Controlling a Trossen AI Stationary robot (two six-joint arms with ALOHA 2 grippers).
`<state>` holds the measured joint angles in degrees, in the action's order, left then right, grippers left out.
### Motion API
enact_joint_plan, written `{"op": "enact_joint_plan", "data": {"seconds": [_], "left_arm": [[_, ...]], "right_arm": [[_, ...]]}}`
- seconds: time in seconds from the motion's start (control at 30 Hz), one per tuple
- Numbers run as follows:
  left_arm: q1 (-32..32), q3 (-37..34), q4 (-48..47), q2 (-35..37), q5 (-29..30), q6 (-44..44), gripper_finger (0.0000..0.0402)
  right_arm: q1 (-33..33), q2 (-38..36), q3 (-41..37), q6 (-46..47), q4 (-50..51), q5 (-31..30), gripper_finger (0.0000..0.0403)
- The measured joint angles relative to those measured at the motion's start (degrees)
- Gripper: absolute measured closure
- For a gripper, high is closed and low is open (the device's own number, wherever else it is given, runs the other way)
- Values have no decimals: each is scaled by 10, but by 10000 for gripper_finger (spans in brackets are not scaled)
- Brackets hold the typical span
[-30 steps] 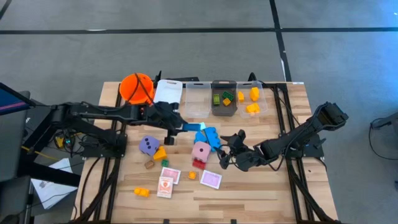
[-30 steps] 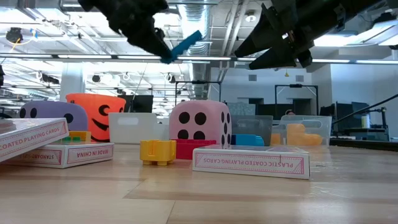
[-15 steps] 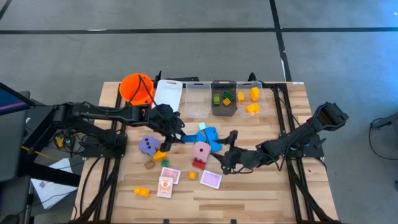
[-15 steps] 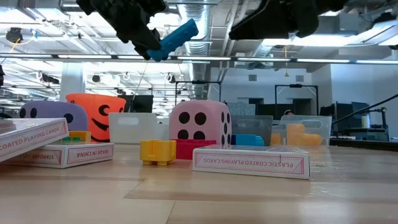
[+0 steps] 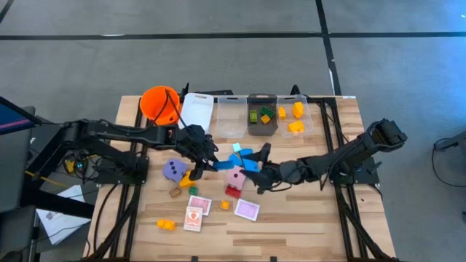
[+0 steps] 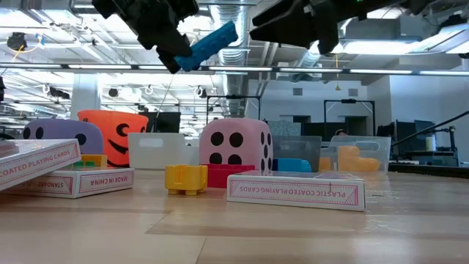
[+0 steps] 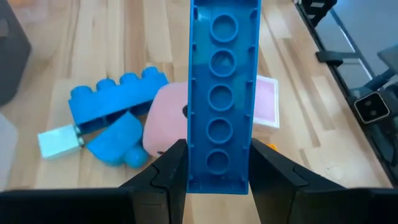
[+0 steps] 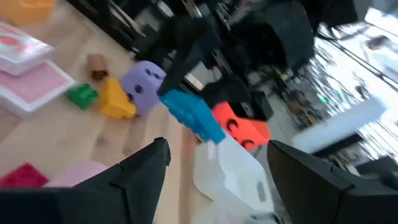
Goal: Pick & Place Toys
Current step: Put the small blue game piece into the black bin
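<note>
My left gripper is shut on a long blue brick, held high above the table in the low view. A pink die and more blue bricks rest on the table just beyond it. My right gripper is open and empty, raised over the table beside the pink die and the blue bricks. Its wrist view looks past its spread fingers at the held blue brick and a purple die. Card packs lie flat near the front. My left gripper pinches the blue brick's two long sides between its two fingers, near the brick's end closest to the wrist. The fingers lie across the brick. The brick sticks out ahead of the fingers, hollow underside toward the camera, tilted upward and lifted clear of the table.
An orange bucket, a white bin and clear bins holding yellow and green bricks line the far edge. A purple die, small yellow, red and green bricks and card packs lie scattered at the middle and front.
My right gripper has moved toward the table's left, over to the pink die and the blue bricks, staying raised and open. My left gripper has shifted slightly toward the near edge with the blue brick, which has tipped a little steeper and stays clear of the table.
</note>
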<state>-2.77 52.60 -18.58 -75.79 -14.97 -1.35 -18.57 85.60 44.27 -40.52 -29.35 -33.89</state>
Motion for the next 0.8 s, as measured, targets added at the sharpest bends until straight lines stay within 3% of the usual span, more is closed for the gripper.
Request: {"op": "enact_joint_plan", "data": {"seconds": [0.37, 0.8], "left_arm": [[2, -1, 37, -29, -17, 4, 275], [2, -1, 74, -40, -21, 33, 275]], "right_arm": [[3, 0, 0, -6, 10, 57, 132], [3, 0, 0, -25, 5, 71, 132]]}}
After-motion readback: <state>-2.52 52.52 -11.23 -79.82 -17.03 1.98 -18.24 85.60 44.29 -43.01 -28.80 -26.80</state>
